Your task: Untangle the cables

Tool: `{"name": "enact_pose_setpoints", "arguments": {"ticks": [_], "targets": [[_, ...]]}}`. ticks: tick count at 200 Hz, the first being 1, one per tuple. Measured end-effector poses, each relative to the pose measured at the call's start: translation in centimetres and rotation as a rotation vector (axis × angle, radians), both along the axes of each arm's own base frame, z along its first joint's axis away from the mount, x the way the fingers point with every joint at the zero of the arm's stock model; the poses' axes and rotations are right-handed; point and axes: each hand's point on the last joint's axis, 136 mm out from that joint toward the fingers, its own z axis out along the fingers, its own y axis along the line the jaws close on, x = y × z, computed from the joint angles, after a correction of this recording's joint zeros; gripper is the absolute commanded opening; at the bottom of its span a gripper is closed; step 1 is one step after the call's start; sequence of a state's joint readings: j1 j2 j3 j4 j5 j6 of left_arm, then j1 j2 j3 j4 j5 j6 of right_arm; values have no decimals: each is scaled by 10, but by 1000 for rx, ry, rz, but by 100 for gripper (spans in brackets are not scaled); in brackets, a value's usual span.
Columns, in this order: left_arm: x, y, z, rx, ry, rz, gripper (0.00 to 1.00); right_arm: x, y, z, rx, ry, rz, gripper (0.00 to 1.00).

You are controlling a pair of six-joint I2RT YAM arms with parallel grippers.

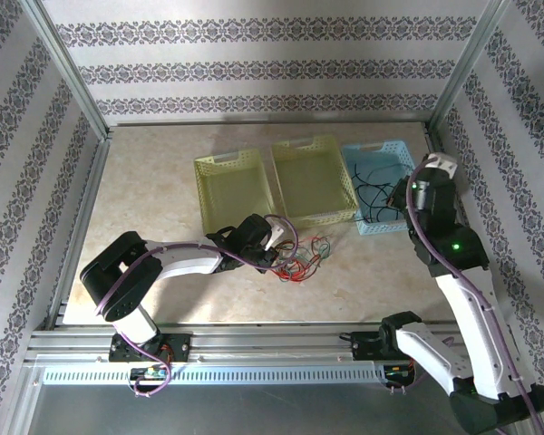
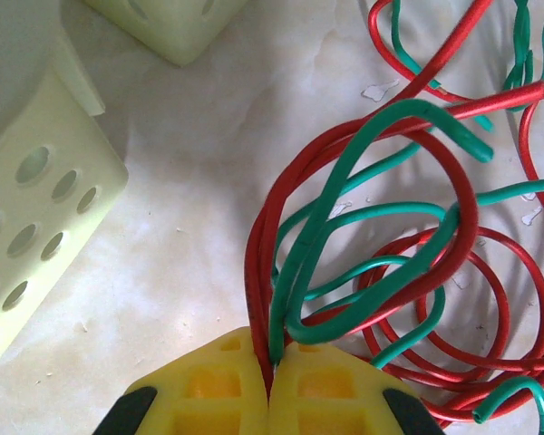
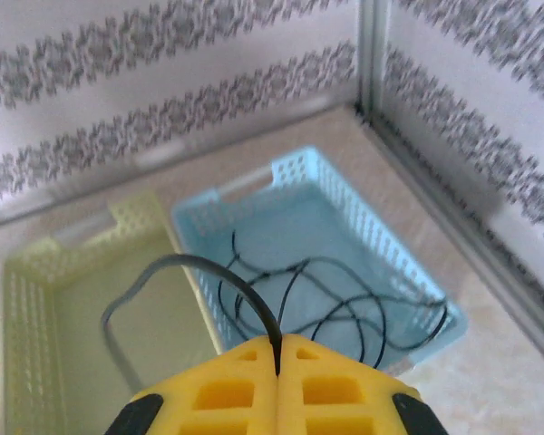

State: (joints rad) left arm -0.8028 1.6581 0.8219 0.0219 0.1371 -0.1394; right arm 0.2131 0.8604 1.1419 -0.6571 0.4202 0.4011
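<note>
Looking down, you find the left hand [image 2: 270, 372] clamped on red and green cables [image 2: 417, 107], the right hand [image 3: 278, 358] pinching 1 black cable [image 3: 219, 269].

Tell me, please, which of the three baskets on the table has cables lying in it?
The light blue basket, rightmost in the row: black cables lie looped on its floor, while the two yellow baskets to its left look empty.

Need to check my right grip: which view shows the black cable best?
Right wrist: the black cable runs from the shut right gripper up and over to the left, in front of the yellow basket. Top external shows thin dark loops in the blue basket, partly behind the right arm. Left wrist looks at the red and green cables.
</note>
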Motion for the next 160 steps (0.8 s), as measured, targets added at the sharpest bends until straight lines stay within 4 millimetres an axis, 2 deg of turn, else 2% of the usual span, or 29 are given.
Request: {"name": "enact_pose_setpoints", "arguments": {"ticks": [21,41,56,76,94,114,152,160], "targets": [[0,0,0,0,0,0,0,0,-12,27,-31,-66,-36,0],[0,0,0,0,0,0,0,4,-22,43,-62,-100,-68,0],[0,0,0,0,0,0,0,12,-31,47,-86,-106,-98,0],[0,0,0,0,0,0,0,28,-46,39,-109,-79,-143,0],[0,0,0,0,0,0,0,48,-58,18,-120,-32,-179,0],[0,0,0,0,0,0,0,66,-66,-21,-120,55,-194,0],[0,0,0,0,0,0,0,88,-61,-97,-83,228,-164,0],[0,0,0,-1,-1,0,0,92,-57,-109,-66,256,-146,8]]}}
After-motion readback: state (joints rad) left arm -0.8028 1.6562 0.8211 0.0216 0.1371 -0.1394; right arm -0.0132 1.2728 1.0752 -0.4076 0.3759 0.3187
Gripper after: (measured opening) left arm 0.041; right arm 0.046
